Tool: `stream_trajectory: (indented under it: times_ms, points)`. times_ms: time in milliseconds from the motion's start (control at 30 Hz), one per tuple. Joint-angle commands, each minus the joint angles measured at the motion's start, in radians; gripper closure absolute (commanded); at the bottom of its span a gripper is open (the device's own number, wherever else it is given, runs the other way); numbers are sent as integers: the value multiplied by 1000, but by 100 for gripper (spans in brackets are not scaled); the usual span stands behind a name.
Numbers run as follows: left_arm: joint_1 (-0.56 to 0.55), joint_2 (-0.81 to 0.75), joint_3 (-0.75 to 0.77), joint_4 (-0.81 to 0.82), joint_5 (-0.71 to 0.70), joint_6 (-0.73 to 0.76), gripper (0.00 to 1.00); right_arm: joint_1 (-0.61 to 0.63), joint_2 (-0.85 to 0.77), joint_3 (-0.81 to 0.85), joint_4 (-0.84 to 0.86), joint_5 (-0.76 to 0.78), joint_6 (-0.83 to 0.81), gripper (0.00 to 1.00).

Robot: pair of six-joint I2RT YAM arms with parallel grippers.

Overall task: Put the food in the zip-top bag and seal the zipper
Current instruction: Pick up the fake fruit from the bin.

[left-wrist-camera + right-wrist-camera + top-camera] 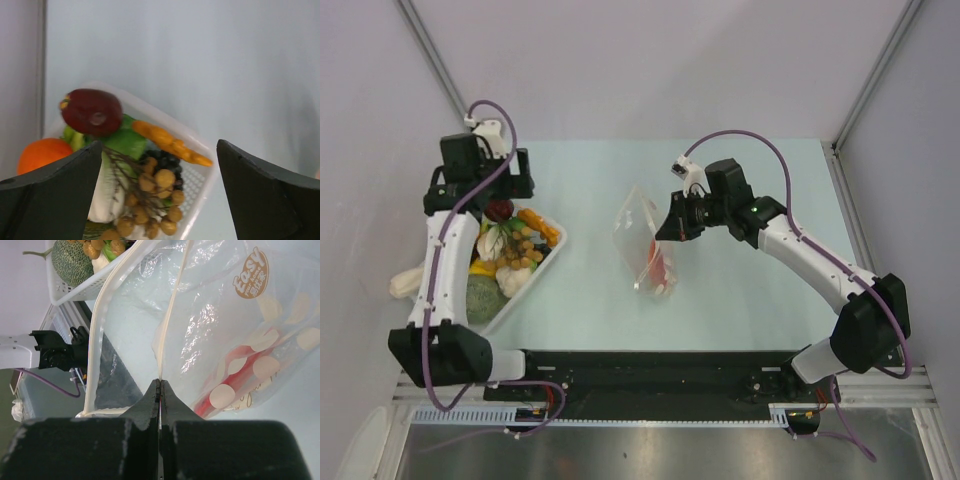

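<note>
Left gripper (160,170) jaws wide apart, empty, hovering over tray (165,116), above apple (92,111) and carrot (170,142). Right gripper (159,385) jaws together, pinching one zipper (172,310) lip and holding bag (642,232) mouth open mid-table. One red piece (658,265) already inside (type unclear). Risks: thin lip slips from the pinch and the mouth collapses; round apple squirts out of a closing grasp; crowded food (510,255) gets snagged or knocked over the rim; a drop misses the narrow mouth.
</note>
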Motion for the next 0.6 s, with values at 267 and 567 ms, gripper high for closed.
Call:
stream_trajectory:
  times_ms: [267,567]
  points:
    - [295,437,327,-126,207,214,0,7,-7,2,-4,-1,-19,100]
    - [302,551,284,-111,320,253,0,10,21,3,10,-7,-2,100]
